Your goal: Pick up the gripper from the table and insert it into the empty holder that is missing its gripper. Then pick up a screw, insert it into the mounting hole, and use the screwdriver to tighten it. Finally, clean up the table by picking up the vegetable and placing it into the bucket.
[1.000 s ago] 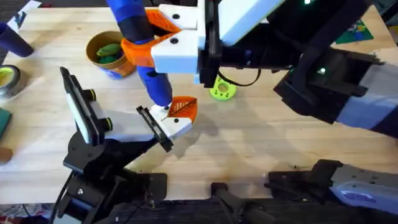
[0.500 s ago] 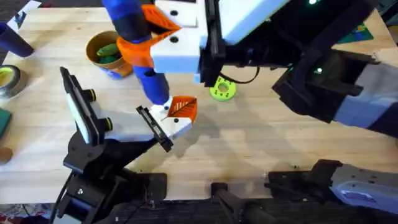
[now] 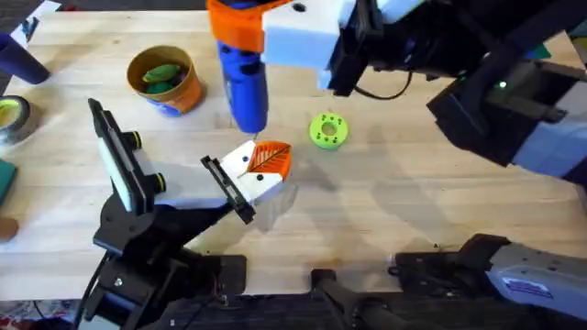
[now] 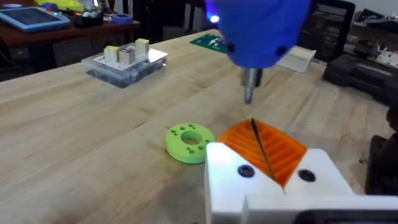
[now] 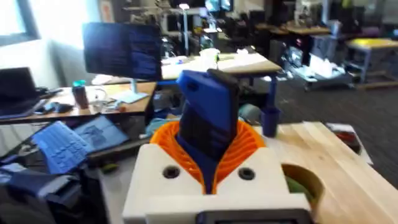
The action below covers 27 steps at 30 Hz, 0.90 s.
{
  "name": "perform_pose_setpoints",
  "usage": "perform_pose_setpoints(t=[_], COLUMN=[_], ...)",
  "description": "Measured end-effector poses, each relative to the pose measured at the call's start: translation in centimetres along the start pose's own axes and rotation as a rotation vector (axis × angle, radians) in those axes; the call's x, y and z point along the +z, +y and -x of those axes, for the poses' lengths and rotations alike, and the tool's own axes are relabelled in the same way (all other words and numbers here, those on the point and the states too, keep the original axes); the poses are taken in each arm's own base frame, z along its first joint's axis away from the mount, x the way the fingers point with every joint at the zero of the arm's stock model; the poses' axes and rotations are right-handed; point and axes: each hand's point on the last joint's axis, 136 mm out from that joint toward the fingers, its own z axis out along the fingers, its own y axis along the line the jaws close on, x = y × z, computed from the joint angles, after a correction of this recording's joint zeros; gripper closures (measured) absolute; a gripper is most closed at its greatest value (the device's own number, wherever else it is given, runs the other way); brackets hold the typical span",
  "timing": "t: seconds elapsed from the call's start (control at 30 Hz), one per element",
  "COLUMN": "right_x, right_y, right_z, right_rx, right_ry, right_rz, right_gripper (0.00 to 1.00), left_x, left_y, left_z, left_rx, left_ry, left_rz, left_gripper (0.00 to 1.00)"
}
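Your right tool (image 3: 240, 32) clamps the screwdriver (image 3: 245, 87) above the wooden tabletop (image 3: 385, 197); left tool's shut. Office desks fill the room behind.

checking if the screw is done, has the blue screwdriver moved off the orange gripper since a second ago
Yes. The screwdriver has lifted away from the orange gripper, its tip now clear of it, and shifted away from the bucket.

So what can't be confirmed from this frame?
- Screw in the white plastic holder: overhead, too small to tell.
- Thick bright-blue screwdriver: its top is hidden overhead by the right gripper; in the left wrist view it is cut off by the top edge.
- Round yellow-orange bucket: green contents lie in shadow.
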Motion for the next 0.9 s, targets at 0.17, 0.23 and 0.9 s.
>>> perform_pose_setpoints(t=[0.17, 0.23, 0.9], right_x=[-2.9, -5.0, -25.4], right_y=[-4.8, -7.3, -16.3], right_z=[-1.7, -3.4, -17.9], right_rx=[0.016, 0.040, 0.109], right_ry=[0.082, 0.153, 0.912], right_rz=[-0.145, -0.233, -0.891], right_gripper=[0.959, 0.960, 0.960], left_x=[0.0, 0.0, 0.0], left_y=[0.0, 0.0, 0.0], left_z=[0.0, 0.0, 0.0], left_rx=[0.000, 0.000, 0.000], left_ry=[0.000, 0.000, 0.000], left_rz=[0.000, 0.000, 0.000], left_gripper=[0.986, 0.986, 0.986])
